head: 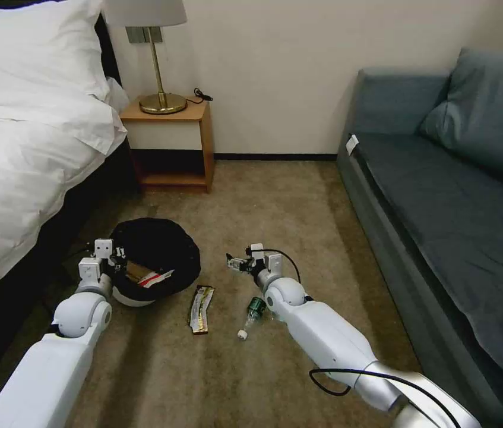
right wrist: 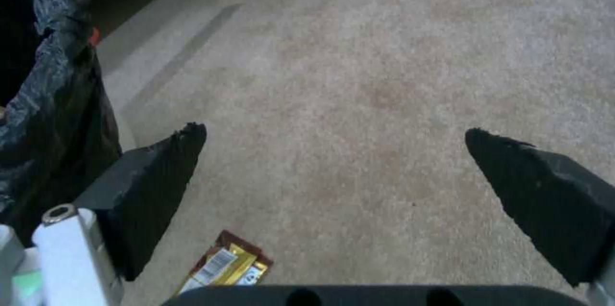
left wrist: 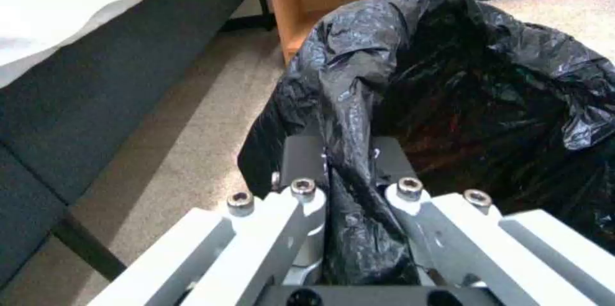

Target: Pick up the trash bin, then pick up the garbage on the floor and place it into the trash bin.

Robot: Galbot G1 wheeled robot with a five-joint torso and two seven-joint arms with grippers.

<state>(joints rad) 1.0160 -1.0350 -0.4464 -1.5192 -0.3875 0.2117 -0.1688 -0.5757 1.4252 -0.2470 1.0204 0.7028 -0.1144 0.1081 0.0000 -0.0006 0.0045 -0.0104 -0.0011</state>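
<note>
1. the left end effector (left wrist: 349,171) is clamped on the black liner at the left rim of the bin (head: 156,261), beside the bed (head: 19,148).
2. the bin tilts, its white base (head: 129,297) showing under the liner; a tan bag (head: 137,271) and a red-and-white wrapper (head: 157,277) lie inside.
3. the right end effector (head: 234,262) hovers over bare carpet to the bin's right, its black pads (right wrist: 160,171) wide apart and holding nothing.
4. the dark-and-gold wrapper (head: 201,309) lies on the floor just right of the bin, nearer the robot than the right end effector.
5. the bottle (head: 252,314) lies beside the right wrist, right of the wrapper.
</note>
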